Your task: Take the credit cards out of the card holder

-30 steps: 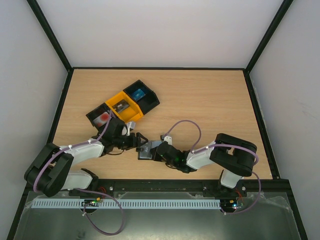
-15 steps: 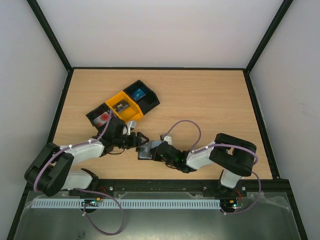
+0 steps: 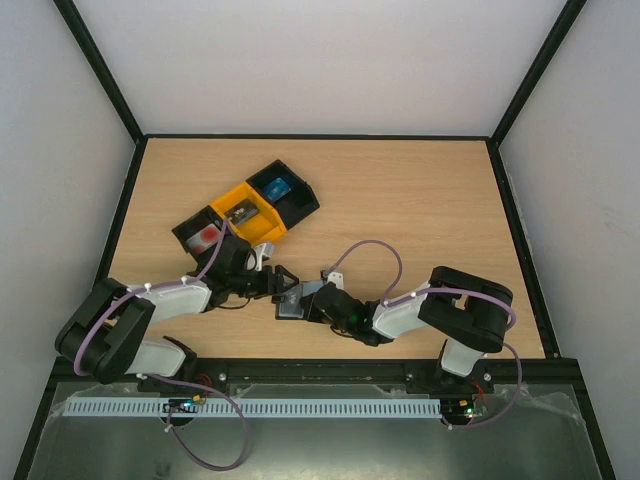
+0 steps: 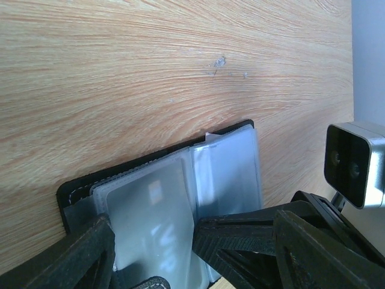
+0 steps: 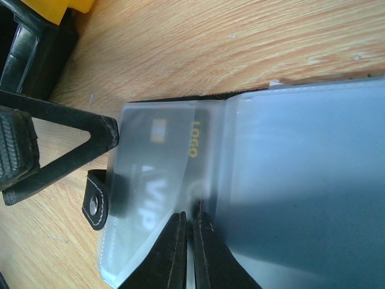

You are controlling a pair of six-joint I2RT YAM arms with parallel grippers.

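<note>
The card holder (image 3: 290,301) lies open on the table between both grippers, a black rim around clear plastic sleeves (image 4: 180,198). In the right wrist view a dark card (image 5: 174,150) printed "LOGO" and "VIP" sits inside a sleeve, and the holder's snap tab (image 5: 95,205) sticks out at the left. My left gripper (image 3: 276,284) is open, its fingers (image 4: 240,238) standing over the holder's near edge. My right gripper (image 3: 309,303) is shut, pinching the sleeve (image 5: 191,226) at the fold beside the dark card.
A row of bins stands behind the left gripper: a black bin (image 3: 203,236) with a red item, a yellow bin (image 3: 248,213), and a black bin (image 3: 281,188) with a blue item. The right wrist camera (image 4: 355,165) is close to my left fingers.
The left arm's rear links have shifted slightly. Both grippers and the card holder stay where they were.
</note>
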